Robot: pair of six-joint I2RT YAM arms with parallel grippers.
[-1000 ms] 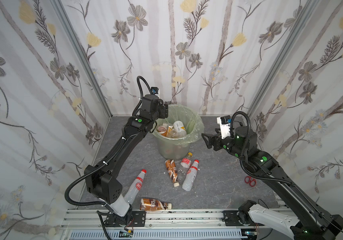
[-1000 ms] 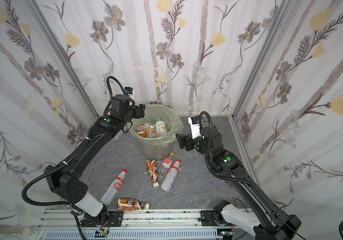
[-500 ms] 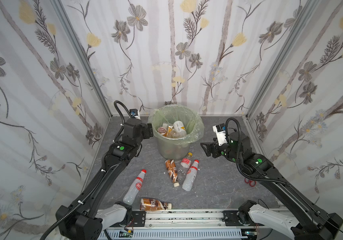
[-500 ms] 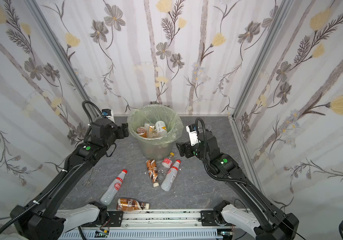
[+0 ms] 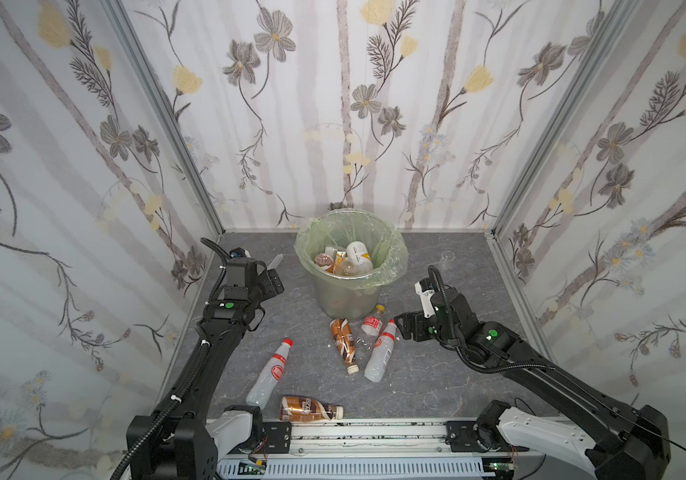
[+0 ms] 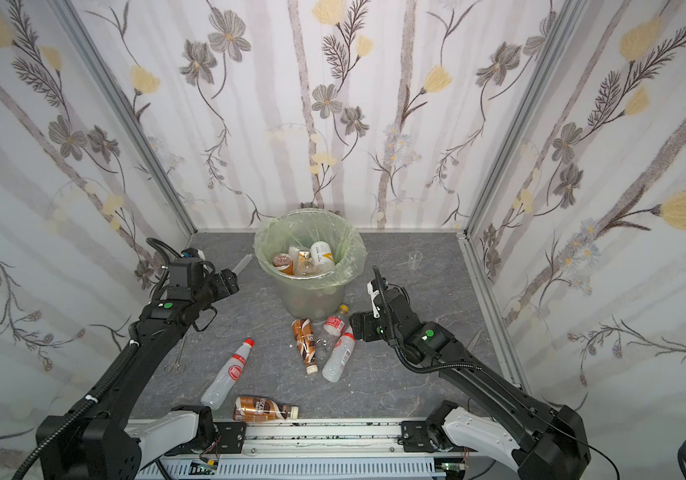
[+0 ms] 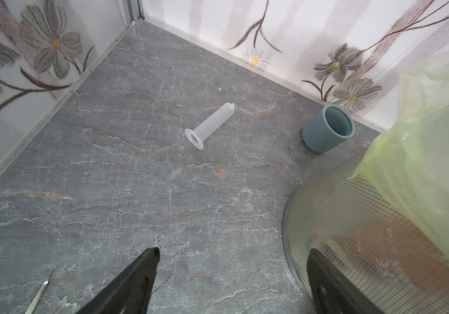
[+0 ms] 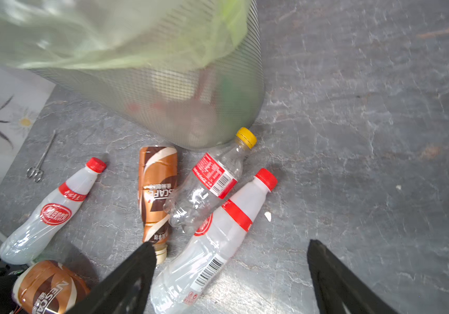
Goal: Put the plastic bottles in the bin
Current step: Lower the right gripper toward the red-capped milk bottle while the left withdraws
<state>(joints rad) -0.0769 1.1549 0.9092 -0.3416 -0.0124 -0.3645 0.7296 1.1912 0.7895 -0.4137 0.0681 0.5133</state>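
Five plastic bottles (image 5: pixel 343 338) lie loose on the grey, veined stone-look floor (image 5: pixel 436 374), in front of the bin (image 5: pixel 343 297). A crumpled clear bottle (image 8: pixel 209 187) with a yellow cap and red label rests between a copper-brown coffee bottle (image 8: pixel 156 187) and a milky white red-capped bottle (image 8: pixel 217 244), its cap touching the bin's base. A second white bottle (image 8: pixel 52 212) and a second coffee bottle (image 8: pixel 49 288) lie apart, nearer the rail. More bottles (image 5: pixel 343 259) sit inside the round, mesh-textured, translucent bin, which is lined with a pale green bag.

The right gripper (image 8: pixel 230 243) hangs just beside the cluster, fingers spread wide and empty. The left gripper (image 7: pixel 233 250) is also spread wide and holds nothing, above bare floor beside the bin's base.

Farther out lie a clear syringe barrel (image 7: pixel 212 125), a blue-grey cup (image 7: pixel 328 129) standing upright, thin metal scissors (image 8: pixel 39 160) and a small clear cup (image 6: pixel 414 257).
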